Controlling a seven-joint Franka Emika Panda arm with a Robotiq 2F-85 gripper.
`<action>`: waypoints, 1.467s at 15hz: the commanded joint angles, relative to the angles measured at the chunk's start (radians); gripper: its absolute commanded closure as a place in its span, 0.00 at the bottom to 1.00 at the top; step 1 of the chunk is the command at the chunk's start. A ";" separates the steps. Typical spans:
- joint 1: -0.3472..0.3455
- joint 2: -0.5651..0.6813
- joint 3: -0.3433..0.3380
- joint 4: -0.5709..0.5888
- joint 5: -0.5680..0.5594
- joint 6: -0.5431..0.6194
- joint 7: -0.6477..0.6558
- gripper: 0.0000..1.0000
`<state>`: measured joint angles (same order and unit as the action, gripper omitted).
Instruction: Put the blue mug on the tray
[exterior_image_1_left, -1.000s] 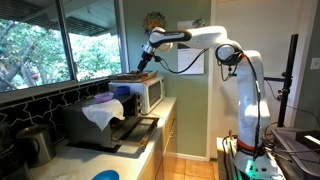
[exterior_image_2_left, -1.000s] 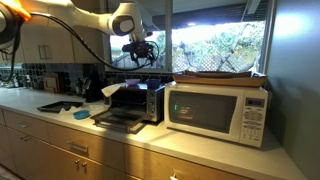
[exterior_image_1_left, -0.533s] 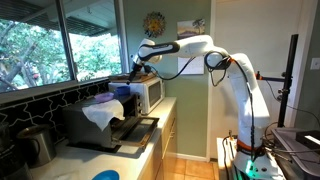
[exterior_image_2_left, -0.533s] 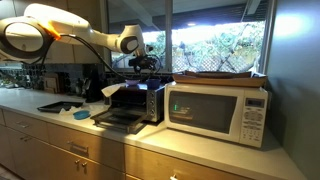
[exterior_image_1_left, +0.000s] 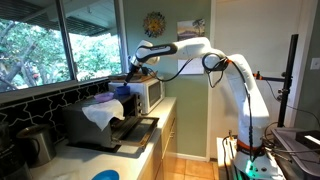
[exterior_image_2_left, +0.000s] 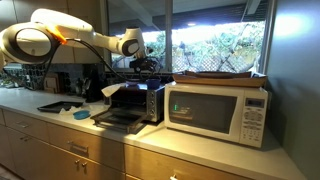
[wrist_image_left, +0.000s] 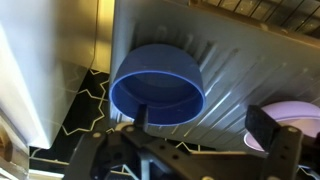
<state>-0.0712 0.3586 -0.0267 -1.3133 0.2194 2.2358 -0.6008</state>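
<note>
The blue mug (wrist_image_left: 158, 85) stands upright on a ribbed silver appliance top (wrist_image_left: 240, 60), seen from above in the wrist view. It also shows in an exterior view (exterior_image_1_left: 122, 92), beside the white microwave. My gripper (wrist_image_left: 207, 125) is open and empty. One finger is at the mug's near rim and the other is off to the side, so the mug is only partly between them. In both exterior views the gripper (exterior_image_1_left: 132, 72) (exterior_image_2_left: 148, 63) hovers just above the mug's spot. The brownish tray (exterior_image_2_left: 215, 77) lies on top of the white microwave (exterior_image_2_left: 215, 112).
A white cloth (exterior_image_1_left: 100, 110) drapes over the dark oven, whose door hangs open (exterior_image_1_left: 135, 128). A flat bright-blue dish (exterior_image_1_left: 105, 175) lies on the counter. A black tray (exterior_image_2_left: 60, 106) sits further along. Windows are close behind.
The arm has swung down and over towards the mug. The gripper is lower now and stays open.
</note>
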 joint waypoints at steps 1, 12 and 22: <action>0.006 0.036 0.006 0.009 0.010 0.071 0.002 0.00; -0.021 0.070 0.080 0.024 -0.028 0.036 0.029 0.89; 0.025 -0.035 0.035 -0.045 -0.145 0.090 0.080 0.99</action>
<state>-0.0702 0.4033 0.0306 -1.3062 0.1345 2.3113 -0.5509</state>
